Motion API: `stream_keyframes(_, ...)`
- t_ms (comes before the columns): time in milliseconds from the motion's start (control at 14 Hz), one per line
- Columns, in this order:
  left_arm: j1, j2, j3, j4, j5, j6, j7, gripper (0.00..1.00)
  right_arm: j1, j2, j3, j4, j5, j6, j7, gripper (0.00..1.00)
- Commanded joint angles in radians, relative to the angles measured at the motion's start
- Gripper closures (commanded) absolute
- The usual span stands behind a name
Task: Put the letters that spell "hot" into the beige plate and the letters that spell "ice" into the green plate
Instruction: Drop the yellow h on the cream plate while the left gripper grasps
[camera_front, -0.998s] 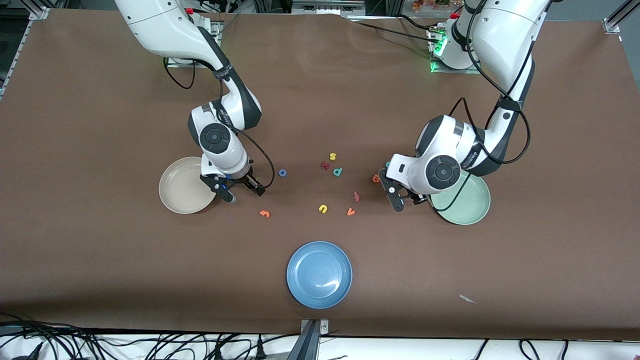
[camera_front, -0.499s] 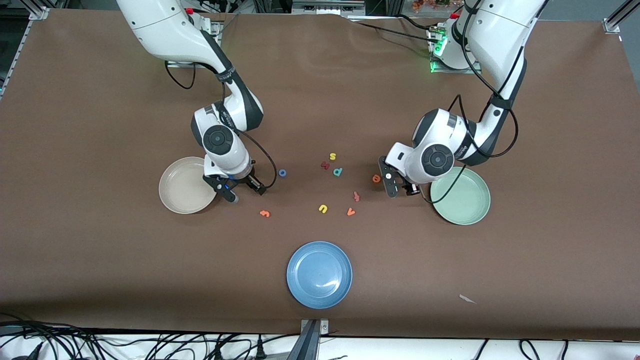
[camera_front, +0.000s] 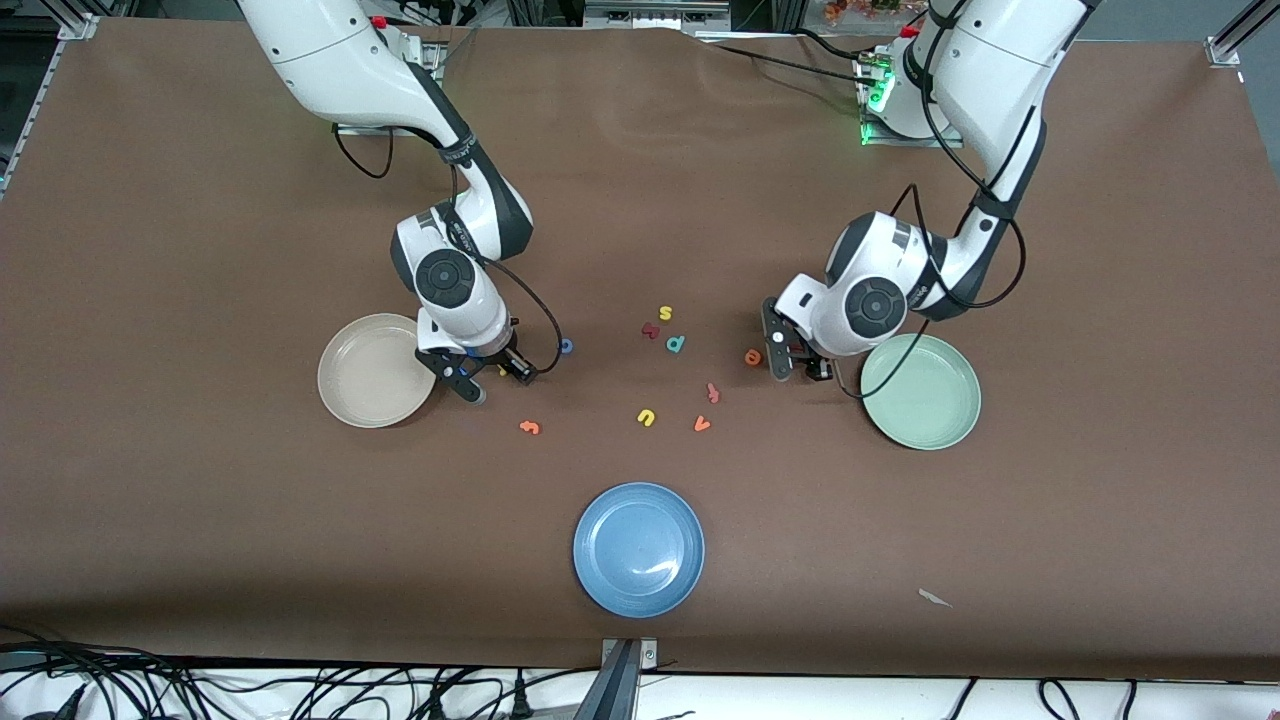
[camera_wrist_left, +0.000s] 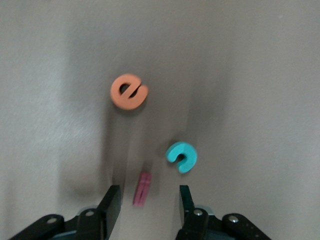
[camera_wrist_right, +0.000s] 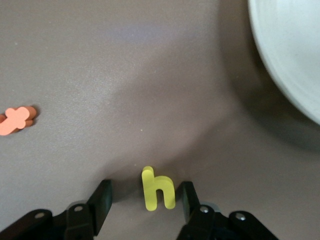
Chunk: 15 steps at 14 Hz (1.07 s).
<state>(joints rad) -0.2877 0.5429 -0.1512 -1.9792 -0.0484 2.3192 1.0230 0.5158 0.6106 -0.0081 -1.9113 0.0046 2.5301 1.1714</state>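
Yellow "h" (camera_wrist_right: 158, 190): a flat, matte foam-like letter lying on the brown worktop (camera_front: 200, 520) between the spread jaws of the right gripper (camera_wrist_right: 146, 200), not yet pinched, just beside the beige plate (camera_front: 352, 385), a smooth, round, shallow dish. Orange "t" (camera_front: 530, 427): a flat cross-shaped piece, nearer the front camera than that gripper. Blue "o" (camera_front: 566, 346): a small ring, beside the right gripper toward the table's middle.

Dark red "i" (camera_wrist_left: 142, 188): a short bar lying between the spread jaws of the left gripper (camera_wrist_left: 148, 202), untouched. Teal "c" (camera_wrist_left: 182, 156) and orange "e" (camera_wrist_left: 128, 91): thick rounded shapes close by on the worktop, the "e" a disc with a slot. Green plate (camera_front: 945, 420): a pale, round, shallow dish just beside the left gripper, holding no letter.

Other loose letters, among them a yellow "s" (camera_front: 665, 313), yellow "u" (camera_front: 646, 417) and orange "v" (camera_front: 702, 424), lie scattered mid-table. Blue plate (camera_front: 600, 560): glossy, round, nearest the front camera.
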Motion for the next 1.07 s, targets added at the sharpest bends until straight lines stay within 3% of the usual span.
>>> stream_keyframes(0,0.007,-0.041,-0.010,-0.038,-0.008,0.014,0.029,0.52,0.000,0.004,0.007,-0.011,0.009,0.019,-0.006,0.50)
stream_keyframes(71,0.004,-0.041,-0.010,-0.038,-0.008,0.019,0.029,0.65,0.000,0.005,0.007,-0.011,0.009,0.018,-0.010,0.54)
stream_keyframes(143,0.011,-0.029,-0.010,-0.041,-0.008,0.041,0.029,0.68,0.000,0.005,0.007,-0.011,0.009,0.018,-0.010,0.57)
stream_keyframes(784,0.005,-0.012,-0.008,-0.069,-0.007,0.120,0.029,0.70,0.001,-0.009,0.007,0.006,0.008,0.021,-0.013,0.85)
stream_keyframes(998,0.008,-0.018,-0.008,-0.059,-0.007,0.120,0.031,0.69,-0.005,-0.078,-0.007,0.041,0.011,-0.149,-0.135,0.85)
